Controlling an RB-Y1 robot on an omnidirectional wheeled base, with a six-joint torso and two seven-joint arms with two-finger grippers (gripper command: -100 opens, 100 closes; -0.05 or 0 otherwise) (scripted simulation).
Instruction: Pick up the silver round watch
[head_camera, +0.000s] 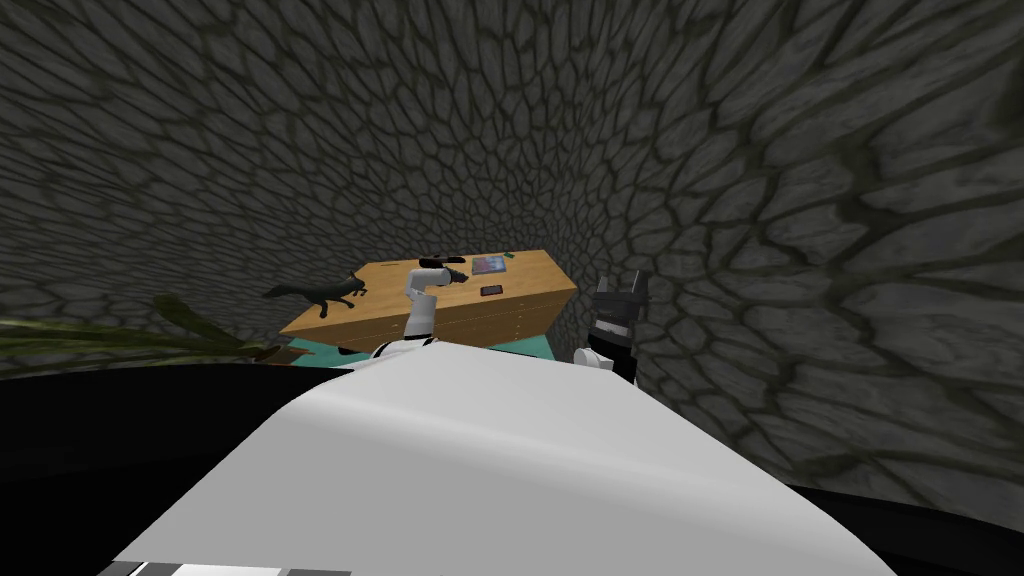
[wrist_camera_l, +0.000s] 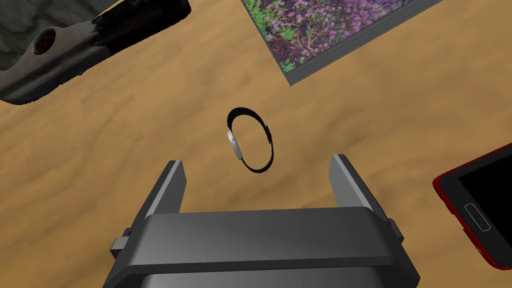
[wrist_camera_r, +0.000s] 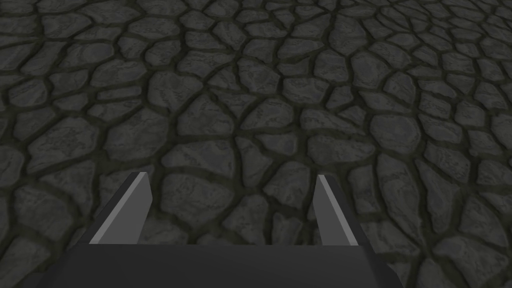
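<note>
Black-strapped, silver-cased watch, a thin hoop, on grainy wooden desk.

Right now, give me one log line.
left gripper open, aimed at watch | watch on desk, not gripped | right gripper open, off desk

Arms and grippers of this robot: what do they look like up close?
The left arm is white with dark joints. The left gripper is a dark grey, boxy body with two thin, flat, light grey fingers with slanted tips. The right gripper looks the same. No cables or markings show.
</note>
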